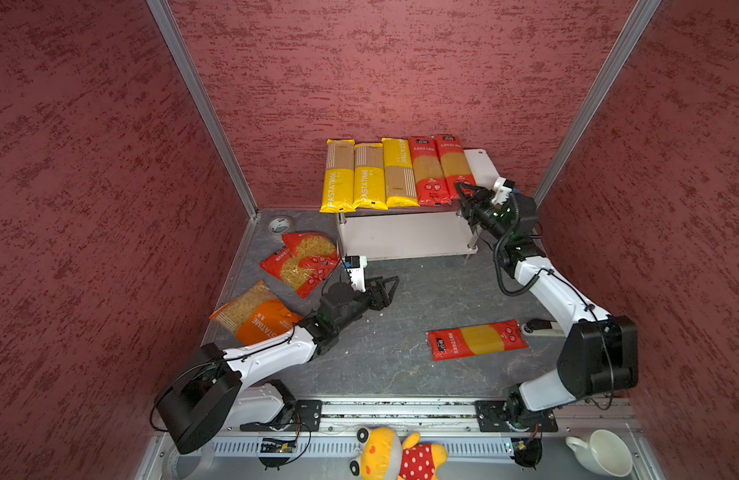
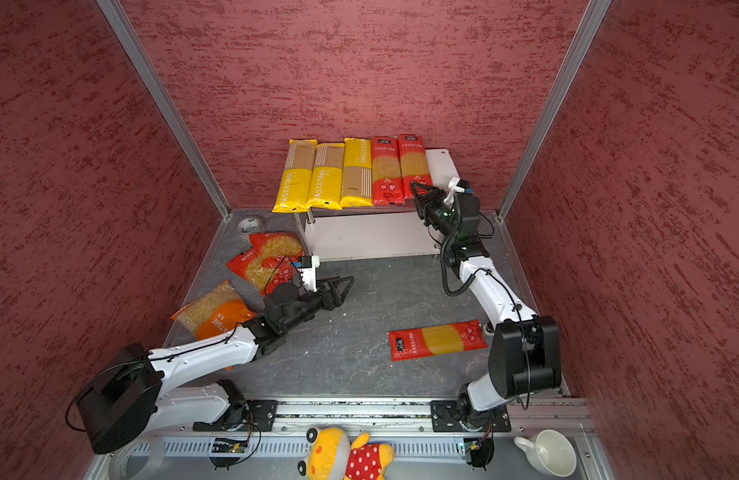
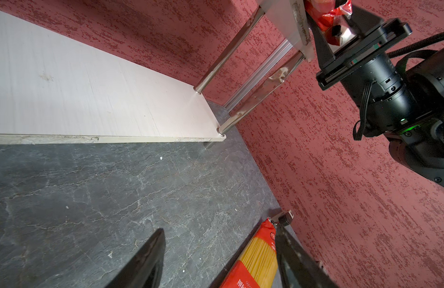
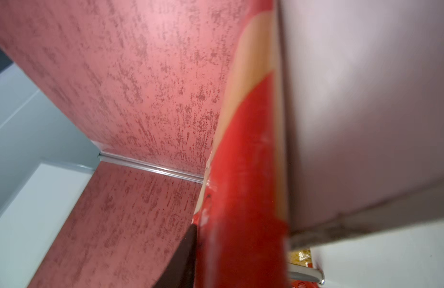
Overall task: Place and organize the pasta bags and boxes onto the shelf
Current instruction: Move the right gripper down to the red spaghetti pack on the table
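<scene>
The shelf (image 1: 480, 166) stands at the back. Three yellow spaghetti packs (image 1: 370, 176) and two red ones (image 1: 428, 170) lie side by side on its top board; its lower board (image 3: 91, 99) is bare. My right gripper (image 1: 465, 193) is at the near end of the rightmost red pack (image 4: 241, 149). One finger (image 4: 186, 249) touches that pack and the other is hidden. My left gripper (image 1: 390, 286) hangs open over the floor, holding nothing. A third red pack (image 1: 478, 338) lies on the floor. Two red bags (image 1: 301, 262) and an orange bag (image 1: 255, 311) lie at the left.
A tape roll (image 1: 279, 224) sits in the back left corner. A white and black object (image 1: 542, 328) lies beside the floor pack's right end. A plush toy (image 1: 397, 457) and a white cup (image 1: 604, 451) rest in front of the rail. Red walls enclose three sides.
</scene>
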Available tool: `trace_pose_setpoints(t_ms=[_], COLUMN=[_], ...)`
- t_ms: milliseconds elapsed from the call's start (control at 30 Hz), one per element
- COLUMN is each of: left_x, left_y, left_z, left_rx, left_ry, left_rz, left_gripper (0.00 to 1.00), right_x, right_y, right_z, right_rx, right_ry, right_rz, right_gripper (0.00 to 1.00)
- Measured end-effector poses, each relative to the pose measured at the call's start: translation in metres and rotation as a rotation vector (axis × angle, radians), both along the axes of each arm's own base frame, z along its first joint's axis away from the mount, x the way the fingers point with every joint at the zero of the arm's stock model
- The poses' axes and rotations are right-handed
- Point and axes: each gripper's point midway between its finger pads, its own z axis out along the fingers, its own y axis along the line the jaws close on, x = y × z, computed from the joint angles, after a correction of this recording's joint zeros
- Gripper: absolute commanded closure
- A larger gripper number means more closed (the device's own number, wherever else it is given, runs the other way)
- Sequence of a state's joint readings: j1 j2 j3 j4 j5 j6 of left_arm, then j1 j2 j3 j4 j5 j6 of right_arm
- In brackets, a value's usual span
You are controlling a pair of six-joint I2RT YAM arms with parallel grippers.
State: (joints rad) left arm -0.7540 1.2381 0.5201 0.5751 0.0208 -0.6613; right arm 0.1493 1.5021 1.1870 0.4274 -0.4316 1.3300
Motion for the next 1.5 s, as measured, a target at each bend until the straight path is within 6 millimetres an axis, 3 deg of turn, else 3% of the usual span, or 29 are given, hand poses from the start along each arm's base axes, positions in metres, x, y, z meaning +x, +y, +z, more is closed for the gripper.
trace_pose_setpoints(t_ms=[300, 467, 600, 800, 900, 1167, 1333, 1500], left_x=[-0.002, -0.001, -0.006, -0.024, -0.03, -0.036, -0.034, -0.026], left_y=[-0.008, -0.026, -0.047, -0.072, -0.081, -0.096, -0.096, -0.08], left_z=[-0.012, -0.025, -0.031, -0.048, -0.055, -0.078, -0.071, -0.063], left_rx=[0.035, 0.078, 0.11, 0.16, 0.165, 0.133, 0.104, 0.091], left_ry=[0.009, 0.022, 0.011, 0.012, 0.026, 0.096, 0.085, 0.07], left_rz=[-0.023, -0.084, -0.162, -0.276, -0.321, -0.371, -0.367, -0.332], left_gripper=[0.31, 0.31, 0.31, 0.3, 0.3, 0.3, 0.3, 0.3], right_x=[-0.046, -0.08, -0.107, -0.153, -0.184, -0.247, -0.286, -0.316], right_y=[-0.004, -0.01, -0.015, -0.028, -0.04, -0.053, -0.04, -0.022], right_z=[-0.029, -0.047, -0.091, -0.194, -0.232, -0.28, -0.315, -0.339], right_rx=[-0.044, -0.079, -0.128, -0.297, -0.409, -0.552, -0.584, -0.576], right_ry=[0.064, 0.094, 0.199, 0.504, 0.64, 0.84, 0.96, 1.046], right_rz=[0.027, 0.024, 0.02, 0.023, 0.025, 0.07, 0.171, 0.278], right_gripper=[0.44, 0.43, 0.44, 0.41, 0.41, 0.41, 0.41, 0.41])
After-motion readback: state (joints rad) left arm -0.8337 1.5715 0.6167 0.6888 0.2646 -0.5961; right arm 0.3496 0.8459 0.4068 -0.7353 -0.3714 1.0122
